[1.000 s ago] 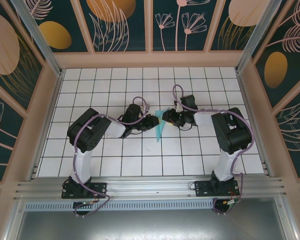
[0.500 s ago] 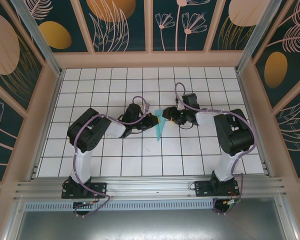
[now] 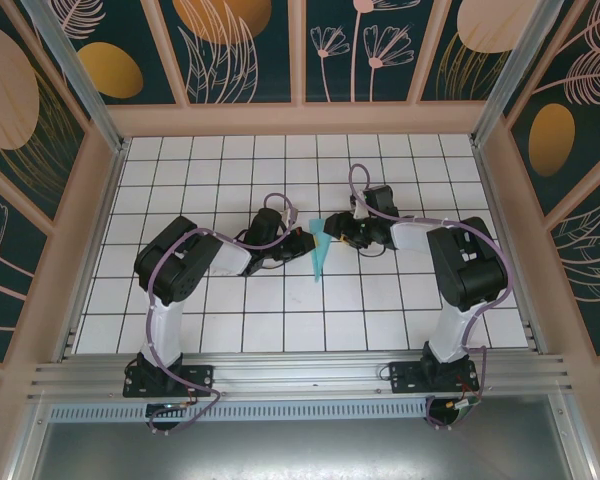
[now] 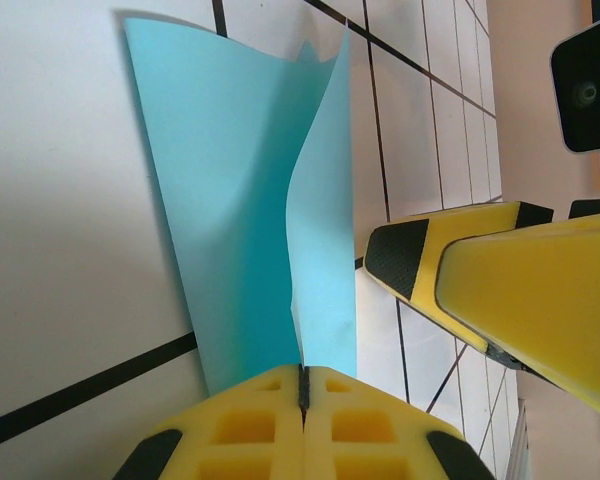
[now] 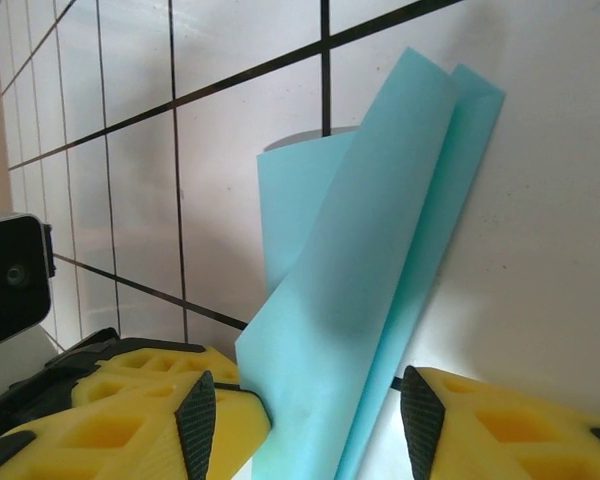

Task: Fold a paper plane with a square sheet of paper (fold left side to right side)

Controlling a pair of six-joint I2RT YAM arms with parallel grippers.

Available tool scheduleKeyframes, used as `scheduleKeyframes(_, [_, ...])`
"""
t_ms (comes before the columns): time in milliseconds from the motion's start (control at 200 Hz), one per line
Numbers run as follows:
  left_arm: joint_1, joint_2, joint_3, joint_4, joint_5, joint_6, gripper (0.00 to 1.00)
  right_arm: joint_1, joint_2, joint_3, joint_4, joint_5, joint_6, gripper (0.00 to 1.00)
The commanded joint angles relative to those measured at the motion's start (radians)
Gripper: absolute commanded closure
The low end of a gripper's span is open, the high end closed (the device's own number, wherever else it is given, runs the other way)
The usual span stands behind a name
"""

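Pinching one end of the slim, creased turquoise-blue paper plane (image 4: 235, 200), the left claw (image 4: 302, 385) is clamped tight, with the dart extending straight ahead of it. The right claw (image 5: 308, 415) stands partly spread, straddling a raised flap without gripping it.

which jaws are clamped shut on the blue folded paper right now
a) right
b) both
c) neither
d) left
d: on the left gripper the yellow jaws meet with the paper plane pinched in the seam between them, while on the right gripper the jaws stand well apart with a loose flap of the paper in the gap.
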Motion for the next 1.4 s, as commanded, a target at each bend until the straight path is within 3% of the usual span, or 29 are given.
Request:
scheduleKeyframes(0, [0.007, -0.002, -0.004, -0.022, -0.014, 0.033, 1.00, 0.002, -0.029, 0.024, -0.036, 0.032, -0.038, 0.47])
scheduleKeyframes(280, [0.008, 0.007, 0.005, -0.056, -0.040, 0.061, 1.00, 0.004, -0.044, 0.029, -0.028, 0.025, -0.039, 0.58])
scheduleKeyframes(480, [0.007, 0.018, 0.012, -0.068, -0.040, 0.074, 1.00, 0.017, -0.014, 0.080, -0.024, -0.001, -0.043, 0.75])
scheduleKeyframes(891, [0.008, 0.024, 0.019, -0.091, -0.045, 0.092, 1.00, 0.045, 0.104, 0.187, -0.100, 0.022, -0.077, 0.77])
scheduleKeyframes(1396, [0.008, 0.036, 0.022, -0.100, -0.044, 0.082, 1.00, 0.049, 0.145, 0.208, -0.211, 0.113, -0.119, 0.77])
